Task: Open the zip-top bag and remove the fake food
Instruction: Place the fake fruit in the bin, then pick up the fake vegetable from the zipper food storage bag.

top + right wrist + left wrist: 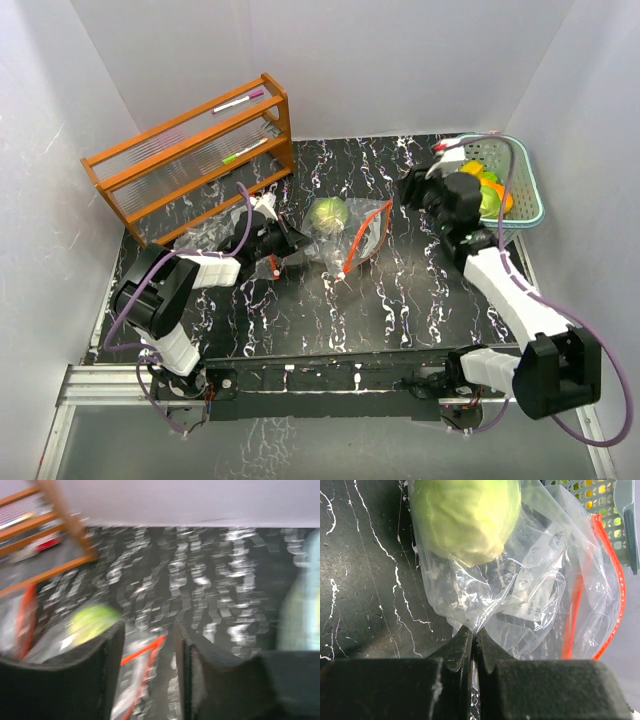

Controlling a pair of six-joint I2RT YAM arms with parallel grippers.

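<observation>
**Left gripper** [472,642] — jaws pinched fully together on a fold of clear film at the closed end of the zip-top bag [535,595], with nothing else in the grip.

**Right gripper** [147,645] — fingers parted with nothing between them. Its own view is smeared, so finer detail cannot be told. From above it hangs at 2 o'clock of the bag, between the bag and the basket.

**Step in hand, as judged:** take out the one piece seen in the bag.
- Hold the left pinch firm and low as an anchor.
- Bring the right fingers through the mouth from 3 o'clock, spread wide enough for a ball.
- Close on the ball itself, not on the film over it, since thin film is likely to bunch and slip.

**Cabbage** [465,515] — pale yellow-green, round and crinkled. It sits inside the bag at 12 o'clock of the left pinch.

**Bag** — clear and crumpled, with a printed label. The orange-red zip strip [615,580] is at 3 o'clock and appears to gape.

**Teal slotted basket** [495,150] — at 2 o'clock on the table, holding orange, yellow and green pieces [487,192].
</observation>
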